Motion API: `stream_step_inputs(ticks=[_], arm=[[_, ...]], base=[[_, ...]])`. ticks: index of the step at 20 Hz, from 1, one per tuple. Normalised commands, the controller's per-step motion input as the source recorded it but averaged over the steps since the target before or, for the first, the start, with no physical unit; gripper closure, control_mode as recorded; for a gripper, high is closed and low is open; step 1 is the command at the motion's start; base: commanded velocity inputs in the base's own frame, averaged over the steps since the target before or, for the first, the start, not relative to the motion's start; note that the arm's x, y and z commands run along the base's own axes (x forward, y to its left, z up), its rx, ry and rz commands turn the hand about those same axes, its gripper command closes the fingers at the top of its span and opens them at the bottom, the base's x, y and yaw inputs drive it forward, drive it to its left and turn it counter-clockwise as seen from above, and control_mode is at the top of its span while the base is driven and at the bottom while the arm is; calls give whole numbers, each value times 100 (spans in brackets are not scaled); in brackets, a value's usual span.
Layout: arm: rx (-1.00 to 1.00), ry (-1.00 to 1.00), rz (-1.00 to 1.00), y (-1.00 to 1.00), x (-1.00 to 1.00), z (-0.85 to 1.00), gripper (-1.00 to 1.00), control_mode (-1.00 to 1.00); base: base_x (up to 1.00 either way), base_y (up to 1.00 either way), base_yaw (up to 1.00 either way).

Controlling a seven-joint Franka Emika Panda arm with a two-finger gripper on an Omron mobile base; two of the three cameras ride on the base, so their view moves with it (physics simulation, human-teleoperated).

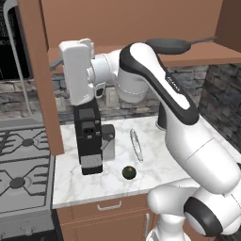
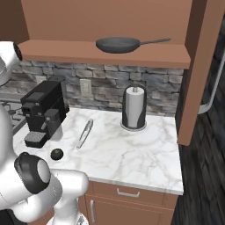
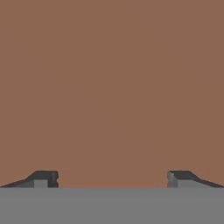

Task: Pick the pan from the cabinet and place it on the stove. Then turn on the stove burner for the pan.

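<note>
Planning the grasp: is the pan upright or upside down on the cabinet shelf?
Upright: the pan sits flat on the cabinet shelf, rim up, handle pointing right.

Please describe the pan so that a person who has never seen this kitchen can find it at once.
Look at the open wooden cabinet above the marble counter. On its bottom shelf sits the pan, alone. It is wide, shallow and dark grey, with a straight handle, unlike the tall paper towel roll below.

base views flank counter (image 2: 132, 154), hand view near wood
</note>
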Motion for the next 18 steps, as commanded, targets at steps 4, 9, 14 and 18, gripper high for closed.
stream_step_inputs(ticks=[4, 9, 14, 18], arm=[[-6, -10, 1, -4, 0, 0, -100, -100], [-8, -22, 0, -44, -13, 0, -100, -100], [-7, -17, -4, -61, -12, 0, -100, -100], [-5, -14, -9, -68, -1, 0, -100, -100]], base=[[0, 0, 0], [0, 0, 0], [0, 0, 0], [0, 0, 0]])
